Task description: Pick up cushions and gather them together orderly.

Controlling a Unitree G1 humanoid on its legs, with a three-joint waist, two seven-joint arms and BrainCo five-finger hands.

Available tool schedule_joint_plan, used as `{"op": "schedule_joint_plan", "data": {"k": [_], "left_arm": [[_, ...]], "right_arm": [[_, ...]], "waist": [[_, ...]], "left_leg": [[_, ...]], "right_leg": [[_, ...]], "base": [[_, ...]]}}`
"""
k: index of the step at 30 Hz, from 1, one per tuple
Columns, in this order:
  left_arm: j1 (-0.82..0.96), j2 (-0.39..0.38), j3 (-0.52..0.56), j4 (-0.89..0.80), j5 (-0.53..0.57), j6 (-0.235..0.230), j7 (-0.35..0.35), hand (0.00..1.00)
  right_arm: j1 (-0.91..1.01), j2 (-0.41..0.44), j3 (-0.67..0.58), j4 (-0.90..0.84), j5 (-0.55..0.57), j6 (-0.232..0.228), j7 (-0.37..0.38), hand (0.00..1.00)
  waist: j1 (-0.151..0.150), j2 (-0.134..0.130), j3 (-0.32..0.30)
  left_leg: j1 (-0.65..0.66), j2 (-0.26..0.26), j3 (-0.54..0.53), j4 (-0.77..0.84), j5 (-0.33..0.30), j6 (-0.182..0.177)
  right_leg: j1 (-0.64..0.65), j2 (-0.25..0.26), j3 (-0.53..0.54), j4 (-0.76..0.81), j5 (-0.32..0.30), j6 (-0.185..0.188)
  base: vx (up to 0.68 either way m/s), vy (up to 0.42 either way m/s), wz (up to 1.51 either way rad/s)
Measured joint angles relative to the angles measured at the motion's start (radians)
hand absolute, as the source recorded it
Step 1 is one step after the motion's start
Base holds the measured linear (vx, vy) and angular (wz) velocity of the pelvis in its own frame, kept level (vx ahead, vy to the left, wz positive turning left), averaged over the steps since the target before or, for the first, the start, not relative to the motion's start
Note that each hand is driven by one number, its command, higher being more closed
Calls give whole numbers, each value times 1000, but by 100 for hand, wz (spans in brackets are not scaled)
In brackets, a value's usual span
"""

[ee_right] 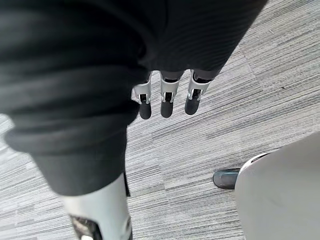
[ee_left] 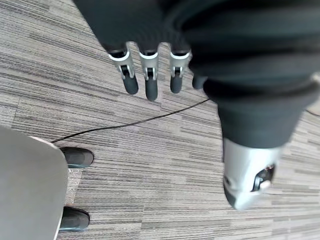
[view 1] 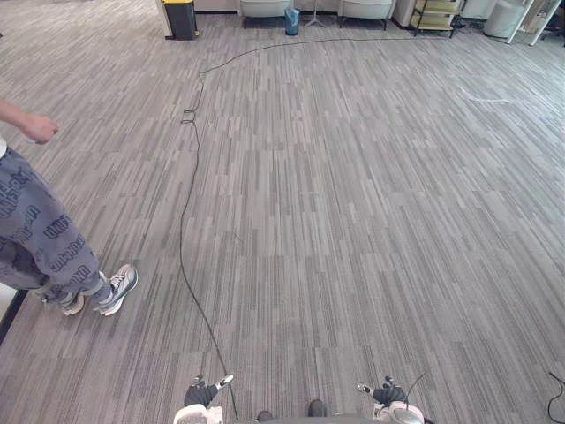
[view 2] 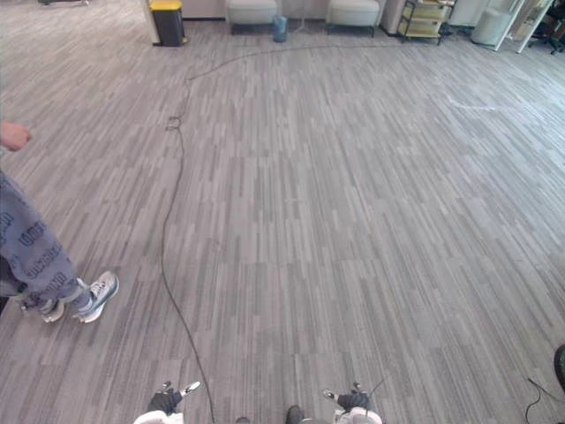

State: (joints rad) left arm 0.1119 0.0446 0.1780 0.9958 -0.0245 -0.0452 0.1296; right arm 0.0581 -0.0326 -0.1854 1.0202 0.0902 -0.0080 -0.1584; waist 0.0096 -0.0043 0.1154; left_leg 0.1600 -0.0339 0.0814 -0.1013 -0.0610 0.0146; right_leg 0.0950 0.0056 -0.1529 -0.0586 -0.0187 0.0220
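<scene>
Left wrist view looks down along the left hand point(ee_left: 150, 30). Its silver, dark-tipped fingers point(ee_left: 150, 82) hang straight and slightly spread above the grey striped carpet floor point(ee_left: 150, 165). The thumb point(ee_left: 247, 180) stands apart to one side, and the hand holds nothing. Right wrist view gives much the same for the right hand point(ee_right: 170, 45): the fingers point(ee_right: 167, 102) are straight, relaxed and empty, with carpet under their tips.

From the head, both hands sit low at the near edge and well apart from each other.

Ahead of the left fingers, and out to their outer side, stands a person in grey-blue patterned trousers point(view 1: 44, 234) and grey-and-white sneakers point(view 1: 116, 287). The person's hand point(view 1: 38, 129) is held out from the body.

Far beyond the fingers, several things stand along the back of the room:
- A black bin with a yellow top point(view 1: 181, 18) stands roughly in line with the left fingers.
- Two pale padded seats point(view 1: 265, 8) stand further towards the right fingers, with a small blue bin point(view 1: 292, 21) between them.
- A shelf trolley with yellowish trays point(view 1: 435, 16) stands beyond the right fingers, to their outer side.

Where the cushions lie I cannot tell.
</scene>
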Motion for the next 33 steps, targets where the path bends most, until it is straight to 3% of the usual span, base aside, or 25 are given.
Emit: {"op": "schedule_joint_plan", "data": {"k": [20,23,25,27,28,29,30,33], "left_arm": [[-22,2,-16,18,1,11,-1,0],[-27,3,-18,16,1,12,-1,0],[-39,1,1,8,-1,13,-1,0],[-44,-19,41,-27,-11,14,-2,0],[-43,-22,56,-31,-17,13,-2,0],[-45,-33,98,-59,-30,13,-4,0],[-43,-39,119,-86,-41,12,-4,0],[-47,-41,117,-106,-64,7,-6,0]], "right_arm": [[-21,12,-6,29,-3,1,0,0],[-20,14,-8,27,-3,1,-2,0],[-18,15,-18,16,0,0,-7,0],[-12,8,-19,-7,6,-2,-11,0],[-5,5,-18,-24,11,-1,-12,0],[-1,5,-15,-42,19,-3,-15,0],[1,4,-7,-52,23,-4,-19,0],[2,2,-7,-52,28,0,-21,0]], "waist": [[0,-19,13],[-1,-23,17],[0,-23,37],[16,-4,64],[18,-2,70],[23,7,83],[34,-1,94],[47,0,102]], "left_leg": [[1,0,-11,0,-1,-1],[-38,-3,-32,21,-4,-5],[-109,-1,-44,156,-87,-20],[-192,61,30,387,-209,-41],[-223,85,58,462,-225,-43],[-329,128,112,698,-230,-28],[-401,172,146,825,-255,-12],[-487,221,183,835,-261,-30]], "right_leg": [[10,-2,-13,-1,1,2],[-21,-7,-37,19,-24,-2],[-45,-18,-58,82,-79,-6],[-48,-7,-61,142,-139,-18],[-50,0,-61,155,-152,-23],[-50,1,-61,193,-182,-38],[-36,0,-61,198,-193,-41],[-3,-18,-57,193,-217,-25]], "base": [[-22,-6,3],[-31,-24,17],[-15,-40,39],[-16,-39,15],[44,-13,12],[77,-5,6],[125,8,-1],[261,96,-8]]}}
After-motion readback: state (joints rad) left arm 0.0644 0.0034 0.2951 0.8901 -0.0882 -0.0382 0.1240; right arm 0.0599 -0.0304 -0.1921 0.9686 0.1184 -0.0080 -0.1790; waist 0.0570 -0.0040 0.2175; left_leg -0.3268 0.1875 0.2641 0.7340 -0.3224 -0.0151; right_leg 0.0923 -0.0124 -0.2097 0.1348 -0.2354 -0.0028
